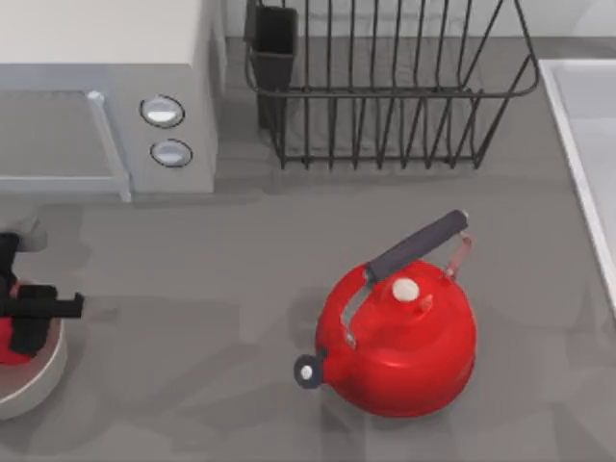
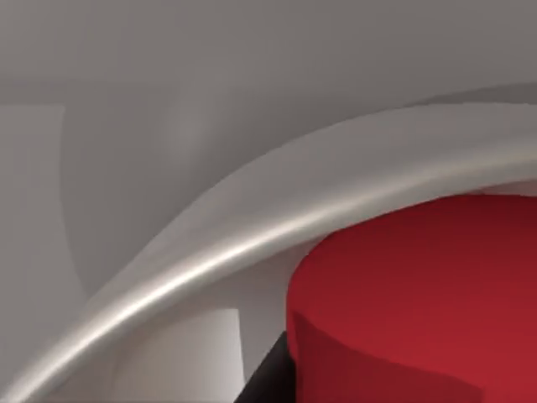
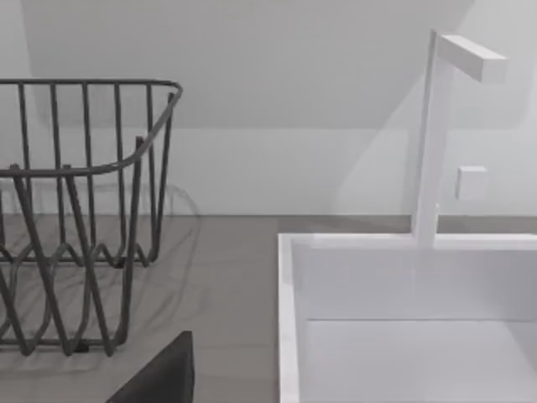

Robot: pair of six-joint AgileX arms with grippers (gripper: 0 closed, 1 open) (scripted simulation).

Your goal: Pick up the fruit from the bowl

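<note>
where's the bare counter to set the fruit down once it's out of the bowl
Widest free patch: grey counter between the bowl, the microwave and the red kettle. Another strip runs between the kettle, the dish rack and the sink. Crowded: the bowl, where the left end effector sits over the fruit.

A glossy red roundish fruit (image 2: 419, 294) sits against the smooth, satin-sheened thick rim of a round cream bowl (image 2: 252, 235). A shiny red enamel-look kettle (image 1: 399, 346) carries a matt dark handle (image 1: 416, 244). The dark wire dish rack (image 1: 385, 87) looks like thin metal. The grey table (image 1: 212, 279) is matt; the white sink (image 3: 403, 294) smooth and plain.
</note>
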